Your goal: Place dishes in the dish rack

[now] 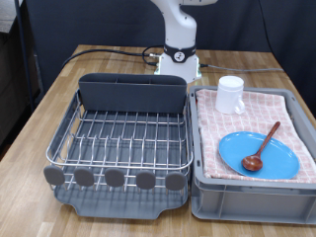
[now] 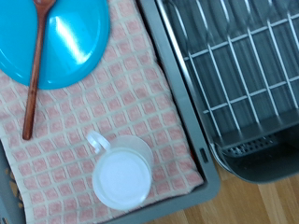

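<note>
1. Dishes sit unracked in the exterior view: a blue plate (image 1: pixel 259 155), a wooden spoon (image 1: pixel 263 146) and a white mug (image 1: pixel 230 94) all lie in a grey bin (image 1: pixel 252 196) lined with pink checked cloth (image 1: pixel 212 118), at the exterior view's right.
2. Spoon rests across the plate, its bowl on the blue surface and its handle pointing toward the exterior view's top right; the mug stands apart from both, near the bin's far corner.
3. Dish rack (image 1: pixel 123 138), a silver wire grid in a dark grey tray, stands just beside the bin at the exterior view's left on the wooden bench (image 1: pixel 59 94), with nothing on its wires; its tall grey compartment (image 1: pixel 133 94) lines the far side.
4. Robot's white base (image 1: pixel 181 54) rises beyond the rack; the tool is out of this view.
5. Wrist view looks down on the mug (image 2: pixel 120 175), handle toward the plate (image 2: pixel 56 37), with the spoon (image 2: pixel 35 70) crossing plate and cloth (image 2: pixel 121 93) and the rack (image 2: pixel 238 65) alongside.
6. Tool itself does not show here either, so whether it is open or closed cannot be told.
</note>
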Controlling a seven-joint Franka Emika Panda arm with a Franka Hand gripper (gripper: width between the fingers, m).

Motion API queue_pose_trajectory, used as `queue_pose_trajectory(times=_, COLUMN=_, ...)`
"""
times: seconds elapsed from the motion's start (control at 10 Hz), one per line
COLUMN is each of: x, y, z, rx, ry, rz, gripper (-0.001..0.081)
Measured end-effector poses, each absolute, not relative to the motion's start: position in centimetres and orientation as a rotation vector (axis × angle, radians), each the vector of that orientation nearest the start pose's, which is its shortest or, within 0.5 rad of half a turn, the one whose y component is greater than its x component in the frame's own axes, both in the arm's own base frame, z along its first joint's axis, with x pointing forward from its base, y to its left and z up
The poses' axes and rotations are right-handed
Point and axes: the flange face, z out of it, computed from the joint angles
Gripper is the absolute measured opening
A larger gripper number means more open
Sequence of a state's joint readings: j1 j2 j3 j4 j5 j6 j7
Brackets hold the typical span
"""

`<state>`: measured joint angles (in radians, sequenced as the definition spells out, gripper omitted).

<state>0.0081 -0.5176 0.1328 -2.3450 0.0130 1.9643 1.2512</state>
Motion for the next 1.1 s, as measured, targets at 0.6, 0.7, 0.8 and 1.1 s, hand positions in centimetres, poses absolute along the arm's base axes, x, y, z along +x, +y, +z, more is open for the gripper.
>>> queue_pose_trajectory(times=0.6, x=41.6, y=11.1, z=53.0, rx=-2.607, ry=1.663, rz=-0.257, gripper=0.0802)
queue_pose_trajectory(times=0.7, x=41.9, y=12.9, z=52.9, rx=-2.581, ry=1.679, rz=-0.282, gripper=0.0802)
queue_pose_trajectory(times=0.8, x=42.2, y=14.6, z=52.7, rx=-2.566, ry=1.685, rz=-0.298, gripper=0.0802)
queue_pose_trajectory(times=1.1, x=43.5, y=18.2, z=50.9, rx=-2.566, ry=1.645, rz=-0.307, gripper=0.0802)
